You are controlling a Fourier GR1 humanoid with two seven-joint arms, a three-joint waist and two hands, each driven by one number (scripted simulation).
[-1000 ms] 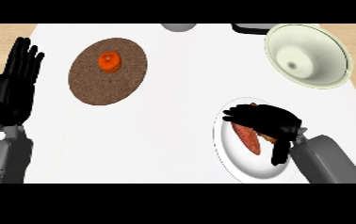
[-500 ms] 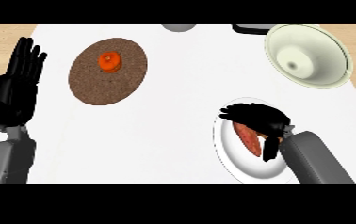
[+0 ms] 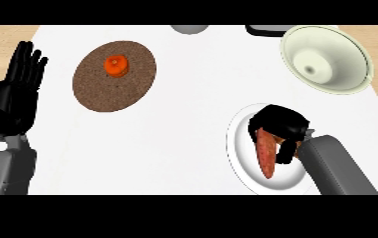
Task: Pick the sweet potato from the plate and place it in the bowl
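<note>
Curls black right hand [image 3: 280,123] round long orange sweet potato's [image 3: 266,162] far end; lies lengthwise across round white plate [image 3: 240,149].

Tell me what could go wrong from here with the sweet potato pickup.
1. The right hand curls round only the upper end of the sweet potato; the free end could sag or slip out on lifting.
2. It is long, so it might catch the rim of the bowl when released.

Small orange item [image 3: 116,65] atop round brown mat [image 3: 109,91]
</note>
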